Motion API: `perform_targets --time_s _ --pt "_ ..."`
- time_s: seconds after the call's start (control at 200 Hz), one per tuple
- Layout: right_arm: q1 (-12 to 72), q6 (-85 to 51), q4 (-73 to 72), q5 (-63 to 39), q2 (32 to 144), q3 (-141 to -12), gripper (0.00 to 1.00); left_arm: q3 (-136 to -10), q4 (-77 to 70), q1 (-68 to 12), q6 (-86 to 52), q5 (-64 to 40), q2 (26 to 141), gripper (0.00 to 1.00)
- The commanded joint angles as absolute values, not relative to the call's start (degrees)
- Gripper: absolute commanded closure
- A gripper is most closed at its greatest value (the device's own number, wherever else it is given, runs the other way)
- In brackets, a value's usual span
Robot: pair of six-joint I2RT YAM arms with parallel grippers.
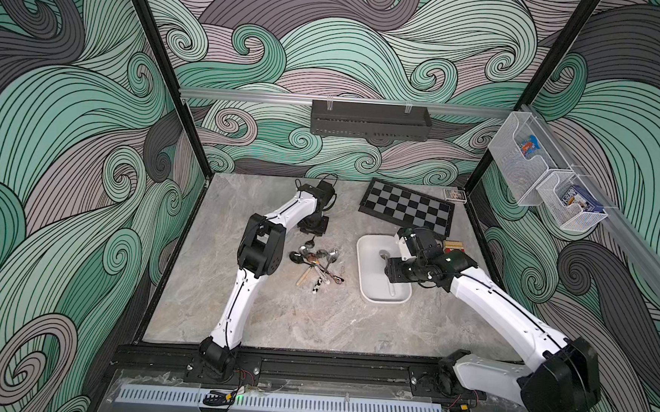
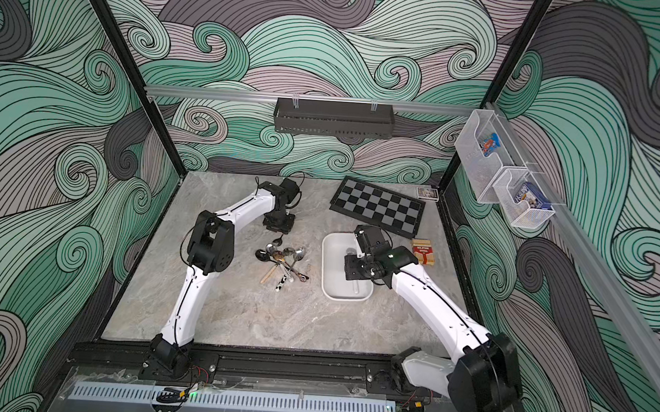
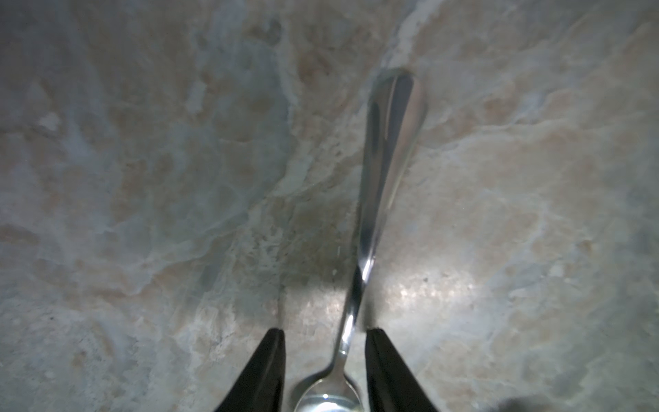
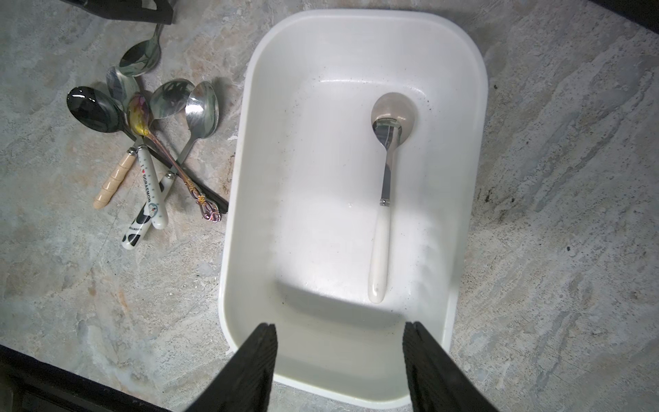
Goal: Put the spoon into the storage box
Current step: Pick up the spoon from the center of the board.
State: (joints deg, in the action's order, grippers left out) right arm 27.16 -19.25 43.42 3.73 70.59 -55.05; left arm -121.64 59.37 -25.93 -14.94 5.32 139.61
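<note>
A plain steel spoon (image 3: 388, 142) lies flat on the marble table at the far end of the spoon pile (image 1: 319, 263). My left gripper (image 3: 324, 331) points down over it. Its fingers straddle the spoon's neck just above the bowl, open, with a gap on each side. In both top views this gripper (image 1: 312, 229) stands just behind the pile. The white storage box (image 4: 242, 178) sits to the right of the pile, with a white-handled spoon (image 4: 379, 249) lying inside. My right gripper (image 4: 340, 325) hovers open over the box's near end, nothing between its fingers.
Several mixed spoons (image 4: 149, 142) lie crossed beside the box. A folded chessboard (image 1: 408, 208), a card box (image 1: 454, 195) and a red box (image 1: 453, 246) sit behind and right. A black shelf (image 1: 369, 121) and wire baskets (image 1: 519, 159) hang on the walls.
</note>
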Motion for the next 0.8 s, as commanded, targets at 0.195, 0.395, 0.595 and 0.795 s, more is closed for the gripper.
perform_targets --time_s 0.195,0.395,0.595,0.795 --pt "27.5 -19.3 42.9 2.0 70.8 -54.3 0.38 -121.6 60.1 -26.0 -14.9 4.4 142.9 0.73" --pt "27.5 -19.3 42.8 2.1 71.0 -54.4 0.38 -120.6 60.4 -26.4 -15.3 4.8 142.9 0.92" --pt "27.5 -19.5 40.3 1.6 70.4 -52.7 0.38 -121.1 60.4 -26.4 -16.8 5.7 139.3 1.00" --pt "27.4 -19.9 38.8 3.0 71.3 -51.6 0.38 -123.1 62.5 -26.6 -19.3 5.0 132.5 1.00"
